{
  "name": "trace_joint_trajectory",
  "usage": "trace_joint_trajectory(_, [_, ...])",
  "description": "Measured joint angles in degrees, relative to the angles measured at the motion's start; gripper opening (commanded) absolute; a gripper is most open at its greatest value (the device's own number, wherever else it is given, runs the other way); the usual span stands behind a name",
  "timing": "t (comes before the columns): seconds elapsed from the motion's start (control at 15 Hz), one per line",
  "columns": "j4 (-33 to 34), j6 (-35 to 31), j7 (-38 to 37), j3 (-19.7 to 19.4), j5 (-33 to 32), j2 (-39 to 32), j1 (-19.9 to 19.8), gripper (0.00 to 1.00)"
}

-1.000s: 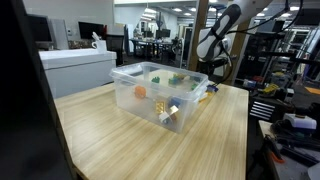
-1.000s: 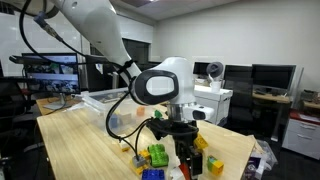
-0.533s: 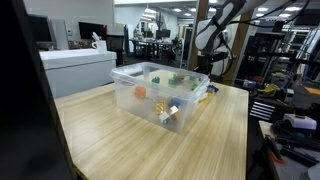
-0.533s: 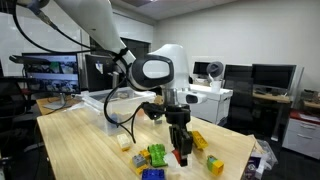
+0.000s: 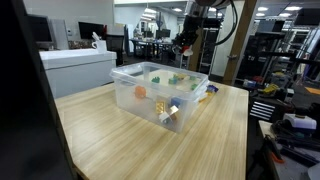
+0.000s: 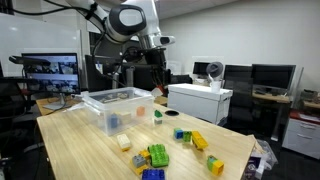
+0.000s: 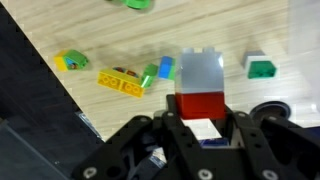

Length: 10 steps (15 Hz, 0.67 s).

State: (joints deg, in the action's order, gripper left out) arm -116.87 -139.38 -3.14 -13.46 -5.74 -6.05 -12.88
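In the wrist view my gripper (image 7: 203,116) is shut on a stacked brick, red (image 7: 203,104) below and pale grey (image 7: 203,70) above, and holds it high over the wooden table (image 7: 230,25). Loose bricks lie far beneath it: a yellow one (image 7: 121,83), a green one (image 7: 262,69) and a small blue one (image 7: 166,67). In both exterior views the gripper (image 6: 157,78) (image 5: 184,46) hangs high up, close to the clear plastic bin (image 6: 100,97) (image 5: 128,73). The held brick is small but visible in those two views.
The bin holds several coloured bricks. More loose bricks lie on the table near its corner, among them a green pair (image 6: 157,155) and a yellow one (image 6: 213,165). A white cabinet (image 6: 195,100) stands behind the table. Desks and monitors fill the background.
The jaws have closed on the red and grey brick down among the loose bricks. The arm has since lifted it well up and swung towards the bin.
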Motion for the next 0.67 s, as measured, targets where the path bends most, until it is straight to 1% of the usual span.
trace_joint_trajectory(0.2, [-6.8, 0.6, 2.9, 4.0, 1.6, 7.9, 3.6, 0.12])
trace_joint_trajectory(0.4, [-14.4, 0.9, 7.4, 6.6, 4.3, 14.5, 7.4, 0.12])
trace_joint_trajectory(0.47, [-16.4, 1.3, 9.1, 7.0, 5.4, 16.3, 8.6, 0.62])
trace_joint_trajectory(0.53, [-17.9, 2.1, 10.2, 7.2, 5.7, 17.7, 9.5, 0.63])
trace_joint_trajectory(0.6, [-19.0, 2.7, 11.0, 7.3, 5.7, 18.7, 10.2, 0.68])
trace_joint_trajectory(0.67, [-19.6, 3.0, 11.6, 7.3, 5.7, 19.4, 10.6, 0.77])
